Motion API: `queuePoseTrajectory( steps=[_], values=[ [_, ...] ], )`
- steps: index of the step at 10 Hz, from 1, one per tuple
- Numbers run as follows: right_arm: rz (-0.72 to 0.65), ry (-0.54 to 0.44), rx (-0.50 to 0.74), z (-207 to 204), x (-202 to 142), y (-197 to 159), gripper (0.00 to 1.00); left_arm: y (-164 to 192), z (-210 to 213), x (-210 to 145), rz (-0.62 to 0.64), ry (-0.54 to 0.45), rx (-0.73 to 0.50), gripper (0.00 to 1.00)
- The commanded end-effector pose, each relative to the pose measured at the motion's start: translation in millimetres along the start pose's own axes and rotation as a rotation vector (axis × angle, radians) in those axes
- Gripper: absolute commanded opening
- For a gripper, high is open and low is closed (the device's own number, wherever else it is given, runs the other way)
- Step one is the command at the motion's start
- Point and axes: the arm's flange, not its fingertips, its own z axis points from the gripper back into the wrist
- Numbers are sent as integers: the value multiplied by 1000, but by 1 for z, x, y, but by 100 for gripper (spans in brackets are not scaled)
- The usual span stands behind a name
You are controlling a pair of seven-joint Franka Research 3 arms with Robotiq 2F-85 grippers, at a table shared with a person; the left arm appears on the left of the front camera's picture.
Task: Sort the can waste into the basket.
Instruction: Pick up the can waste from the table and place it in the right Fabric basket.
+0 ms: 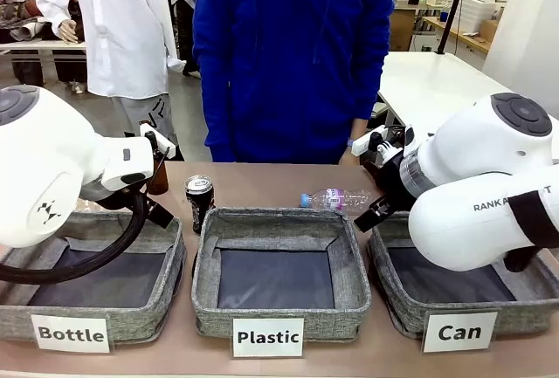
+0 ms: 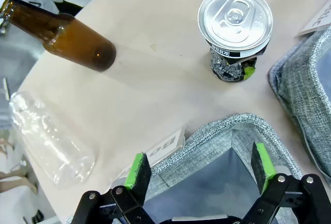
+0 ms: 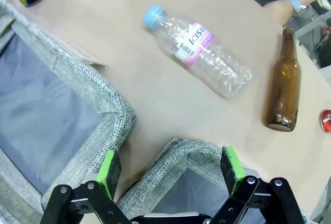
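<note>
A black can [image 1: 199, 199] with a silver top stands upright on the table behind the gap between the Bottle and Plastic bins; it is also in the left wrist view [image 2: 235, 27]. A sliver of a red can [image 3: 326, 120] shows at the right edge of the right wrist view. The grey woven basket labelled "Can" [image 1: 397, 295] sits front right. My right gripper [image 3: 170, 166] hangs open and empty over its far corner [image 3: 173, 154]. My left gripper [image 2: 200, 167] is open and empty over a corner of the Bottle bin [image 2: 227, 131], short of the black can.
Bins labelled "Bottle" [image 1: 166, 308] and "Plastic" [image 1: 354, 295] stand beside the Can basket. A clear plastic bottle [image 3: 199, 53] and a brown glass bottle [image 3: 283, 89] lie on the table. Another brown bottle [image 2: 62, 32] stands and another clear bottle [image 2: 49, 141] lies near my left gripper. A person in blue [image 1: 293, 55] stands at the far side.
</note>
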Motion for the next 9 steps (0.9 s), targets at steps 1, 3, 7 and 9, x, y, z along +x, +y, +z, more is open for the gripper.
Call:
queuePoseTrajectory(
  steps=[1,3,7,9],
  values=[
    [-1,0,0,0,0,0,100,0,0,0,0,0,0,100],
    [-1,0,0,0,0,0,100,0,0,0,0,0,0,100],
    [-11,4,-2,11,4,-2,100,0,10,2,-25,47,-22,100],
    [-86,-23,66,60,11,-19,100,6,62,6,38,91,-211,100]
  ],
)
